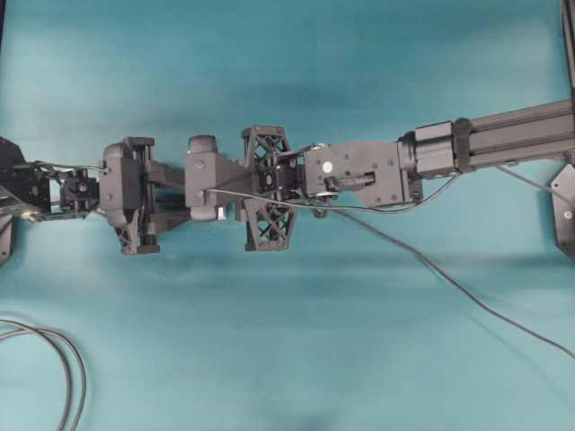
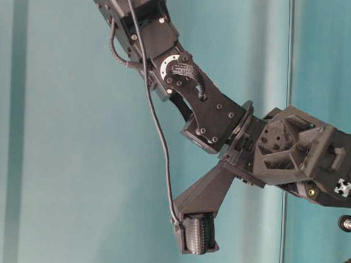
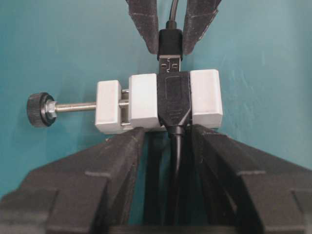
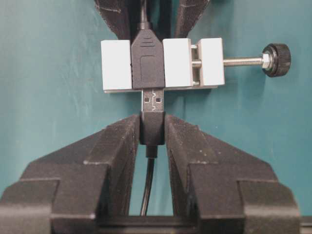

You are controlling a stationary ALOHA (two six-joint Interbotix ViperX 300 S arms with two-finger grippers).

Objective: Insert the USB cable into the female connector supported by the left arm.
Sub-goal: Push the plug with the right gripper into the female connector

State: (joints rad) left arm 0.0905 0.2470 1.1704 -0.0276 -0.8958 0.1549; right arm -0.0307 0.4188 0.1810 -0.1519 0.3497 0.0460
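Black grippers (image 3: 165,134) (image 4: 152,129) nose-to-nose, level.

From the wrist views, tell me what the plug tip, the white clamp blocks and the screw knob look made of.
Plug tip: bright stamped metal, shiny with square cut-outs. White clamp blocks: probably matte plastic, though painted metal is possible; dull, even surface. Screw knob: black, ridged rim, likely plastic or rubber.

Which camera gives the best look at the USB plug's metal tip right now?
The right wrist view: the plug faces the camera, its tip partly in the connector, the right pincer gripping its housing. The left wrist view shows it smaller, at the top. In the overhead view, the arms hide it; in the table-level view, it is out of frame.
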